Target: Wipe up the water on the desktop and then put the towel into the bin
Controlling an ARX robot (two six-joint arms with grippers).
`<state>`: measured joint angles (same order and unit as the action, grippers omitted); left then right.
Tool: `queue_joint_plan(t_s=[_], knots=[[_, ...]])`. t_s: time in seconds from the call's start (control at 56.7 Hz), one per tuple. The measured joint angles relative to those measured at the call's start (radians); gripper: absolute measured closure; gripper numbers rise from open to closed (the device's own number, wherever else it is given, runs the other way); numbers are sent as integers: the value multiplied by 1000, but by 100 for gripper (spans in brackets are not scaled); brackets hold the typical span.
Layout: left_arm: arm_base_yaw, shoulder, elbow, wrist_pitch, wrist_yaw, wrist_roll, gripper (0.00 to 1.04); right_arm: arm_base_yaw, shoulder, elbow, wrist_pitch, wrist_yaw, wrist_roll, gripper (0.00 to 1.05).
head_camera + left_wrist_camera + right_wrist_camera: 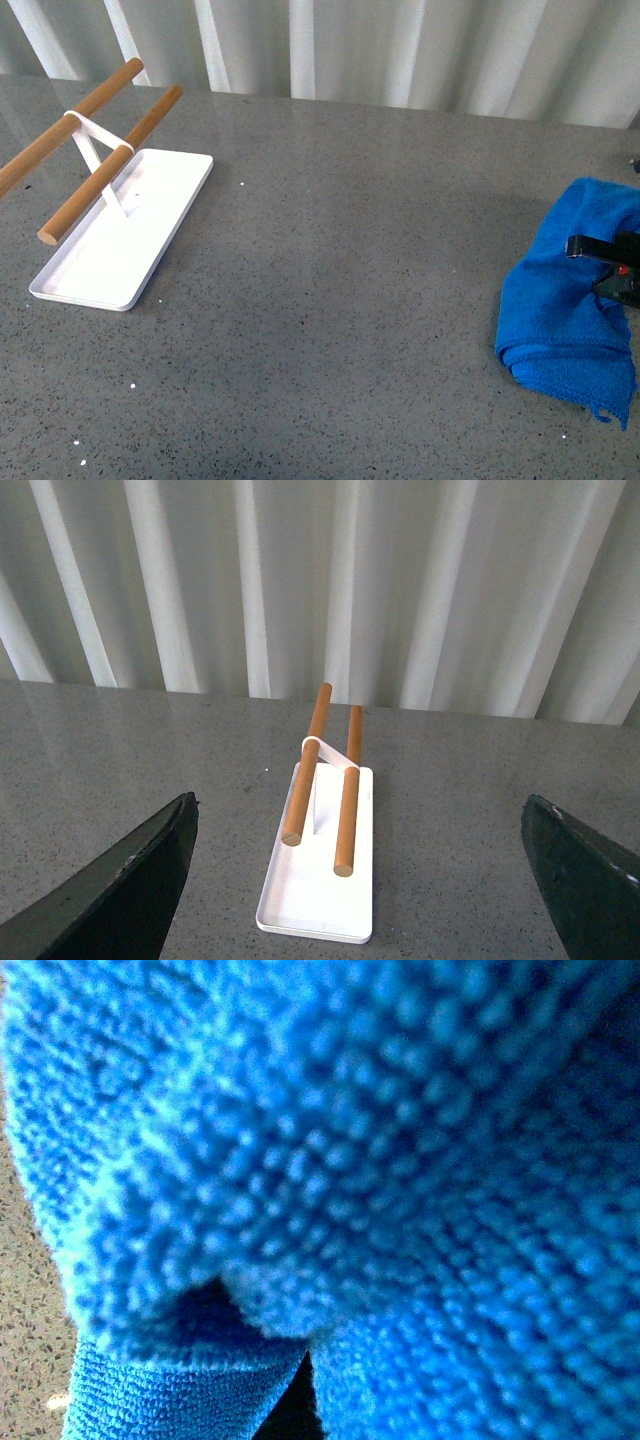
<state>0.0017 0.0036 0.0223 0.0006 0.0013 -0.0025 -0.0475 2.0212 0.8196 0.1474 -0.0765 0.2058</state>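
Early going, I reckon: one towel (565, 310) bunched at the right end of the tabletop (330, 300), no bin in sight.
Front: my right pincer (608, 268) is on the towel, grip I can't tell; one white tray (125, 235), two wooden rods (110, 175). Left wrist: left pincer (357, 802) gapes wide, empty. Right wrist: nothing but blue towel; wiping and binning look undone.

White tray (310, 905) (wooden rods (303, 790) above) on desktop (480, 780)
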Motion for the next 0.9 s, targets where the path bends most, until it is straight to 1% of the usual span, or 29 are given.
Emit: queue_joint_plan(t_s=[0.265,0.547,0.794,0.9], knots=[[0,0,0,0,0,0,7,-64,35,16,8,-21,-42,101],[0,0,0,0,0,0,7,-83,131,173,-43,1,-132,101],[0,0,0,0,0,0,7,-49,236,369,-65,-14,-175,101],[0,0,0,0,0,0,7,2,303,496,-100,-38,-184,101]])
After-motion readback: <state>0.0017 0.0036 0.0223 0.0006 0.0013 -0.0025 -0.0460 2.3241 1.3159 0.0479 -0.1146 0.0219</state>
